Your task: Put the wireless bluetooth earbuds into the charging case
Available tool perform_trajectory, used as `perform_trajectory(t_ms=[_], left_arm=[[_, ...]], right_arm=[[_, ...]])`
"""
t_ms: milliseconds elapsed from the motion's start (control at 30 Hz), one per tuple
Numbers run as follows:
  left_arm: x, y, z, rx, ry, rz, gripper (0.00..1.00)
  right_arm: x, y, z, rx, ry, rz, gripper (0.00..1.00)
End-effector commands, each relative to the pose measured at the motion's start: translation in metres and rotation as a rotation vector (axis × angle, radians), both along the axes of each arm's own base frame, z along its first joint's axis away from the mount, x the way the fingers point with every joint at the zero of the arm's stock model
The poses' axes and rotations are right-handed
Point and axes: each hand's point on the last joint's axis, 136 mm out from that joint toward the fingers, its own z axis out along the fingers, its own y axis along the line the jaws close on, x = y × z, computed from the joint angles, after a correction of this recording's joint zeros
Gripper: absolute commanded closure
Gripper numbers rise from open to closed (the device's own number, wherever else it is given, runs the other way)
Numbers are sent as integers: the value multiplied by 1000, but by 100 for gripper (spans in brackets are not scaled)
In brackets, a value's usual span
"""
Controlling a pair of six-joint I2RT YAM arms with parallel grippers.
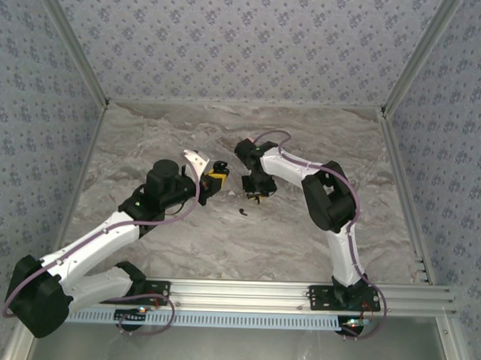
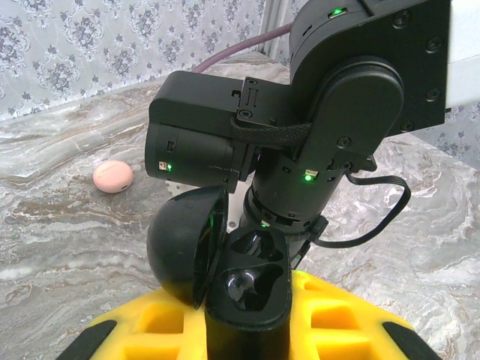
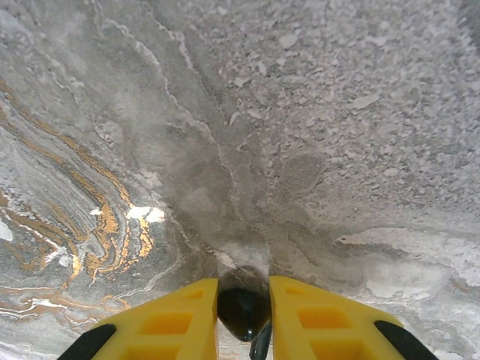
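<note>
From above, we see the left pincer clamped on the open charging case at mid-desk. The right pincer is just right of it, and a loose earbud lies nearer us. From the left wrist, the case's lid stands open leftward and its wells look empty. From the right wrist, yellow fingers pinch a second earbud. We judge the buds light, hard and slippery, best held by the rounded body.

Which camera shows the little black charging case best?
The left wrist view: the charging case sits close up, lid open, both pockets visible, held in the left end effector. From the top external view the case is just a tiny dark speck.
</note>
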Motion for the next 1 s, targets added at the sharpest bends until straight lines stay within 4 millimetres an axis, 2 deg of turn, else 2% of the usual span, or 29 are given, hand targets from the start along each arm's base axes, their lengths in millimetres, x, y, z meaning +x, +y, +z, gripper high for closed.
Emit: perform_trajectory(t_ms=[0,433,833,967], left_arm=[[3,0,9,-23,-23,10,80],[10,-9,-6,-51,51,12,80],[20,-21,-25,-82,121,22,81],[23,-24,-34,-82,143,29,81]], right_arm=[[0,-9,4,15,-13,-11,78],[12,-17,29,199,-84,-25,78],[15,-27,61,332,-154,-47,79],[21,-25,78,397,-202,-47,79]])
